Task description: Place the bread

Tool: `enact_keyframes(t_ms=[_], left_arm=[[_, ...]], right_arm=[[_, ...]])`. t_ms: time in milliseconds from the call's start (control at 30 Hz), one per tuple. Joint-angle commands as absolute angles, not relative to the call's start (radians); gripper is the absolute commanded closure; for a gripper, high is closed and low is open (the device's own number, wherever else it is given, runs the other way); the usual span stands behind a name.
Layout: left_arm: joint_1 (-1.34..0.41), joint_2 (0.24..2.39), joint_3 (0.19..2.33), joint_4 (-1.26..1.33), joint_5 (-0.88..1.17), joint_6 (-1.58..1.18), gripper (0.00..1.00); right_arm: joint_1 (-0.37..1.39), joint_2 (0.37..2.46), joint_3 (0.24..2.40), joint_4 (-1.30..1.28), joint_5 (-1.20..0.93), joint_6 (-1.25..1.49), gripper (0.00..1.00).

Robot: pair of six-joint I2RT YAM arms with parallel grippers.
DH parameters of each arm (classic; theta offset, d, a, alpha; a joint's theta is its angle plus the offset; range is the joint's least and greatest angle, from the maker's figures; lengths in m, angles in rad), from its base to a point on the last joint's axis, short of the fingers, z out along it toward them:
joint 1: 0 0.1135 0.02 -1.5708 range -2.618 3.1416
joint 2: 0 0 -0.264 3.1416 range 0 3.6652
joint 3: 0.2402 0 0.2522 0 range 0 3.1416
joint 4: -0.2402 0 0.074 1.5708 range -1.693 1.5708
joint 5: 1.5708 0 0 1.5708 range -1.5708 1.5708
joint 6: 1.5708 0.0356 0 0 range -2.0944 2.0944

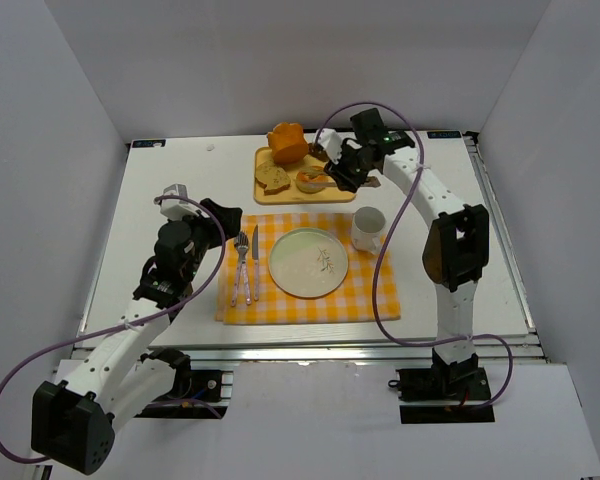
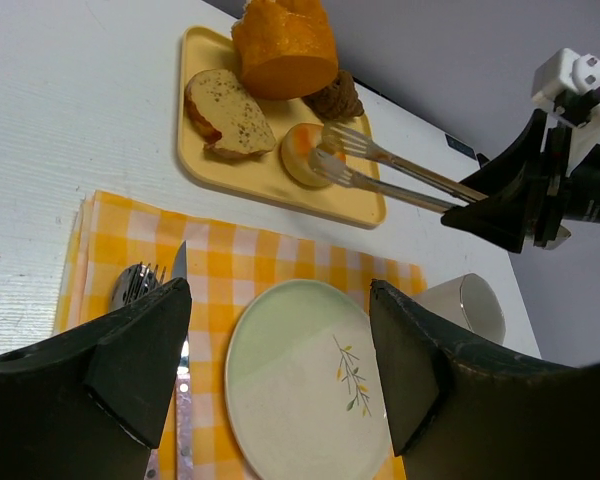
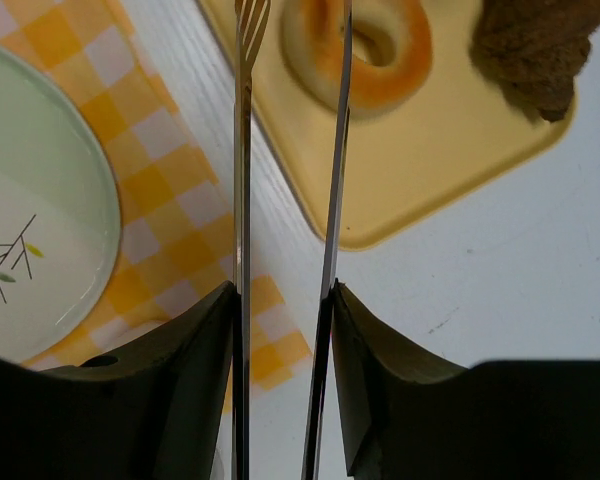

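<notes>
The bread [image 1: 311, 181] is a small golden ring lying on the yellow tray [image 1: 340, 192]. It also shows in the left wrist view [image 2: 302, 152] and the right wrist view [image 3: 380, 55]. My right gripper [image 3: 280, 290] is shut on metal tongs [image 3: 242, 150] with fork-like tips. The tips reach the bread, one arm beside it and one over it; I cannot tell if they squeeze it. In the top view the right gripper [image 1: 345, 168] hovers at the tray's right end. My left gripper [image 2: 280, 300] is open and empty well left of the pale green plate [image 2: 290, 390], at the placemat's left side [image 1: 218, 228].
The tray also holds an orange loaf chunk [image 1: 287, 142], a seeded slice [image 1: 272, 177] and a dark brown pastry [image 3: 535, 45]. The plate [image 1: 308, 262] sits on a yellow checked placemat [image 1: 380, 295] with a fork [image 1: 241, 265] and knife [image 1: 253, 262] to its left. A white mug [image 1: 368, 228] stands at its right.
</notes>
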State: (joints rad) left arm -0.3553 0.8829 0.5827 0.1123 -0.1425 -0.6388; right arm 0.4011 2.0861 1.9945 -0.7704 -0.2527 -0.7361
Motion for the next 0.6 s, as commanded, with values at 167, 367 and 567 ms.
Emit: enact_keyframes(t_ms=[167, 367, 567], left_arm=[[-0.350, 0.882, 0.598, 0.098, -0.147, -0.624, 0.18], [-0.350, 0.873, 0.594, 0.095, -0.152, -0.626, 0.18], [-0.348, 0.870, 0.591, 0.097, -0.149, -0.627, 0.18]], right_arm=[[0.448, 2.057, 1.980, -0.767, -0.164, -0.838, 0.53], [0.456, 2.057, 1.968, -0.738, -0.124, -0.835, 0.53], [0.457, 2.051, 1.927, -0.719, -0.097, -0.838, 0.53]])
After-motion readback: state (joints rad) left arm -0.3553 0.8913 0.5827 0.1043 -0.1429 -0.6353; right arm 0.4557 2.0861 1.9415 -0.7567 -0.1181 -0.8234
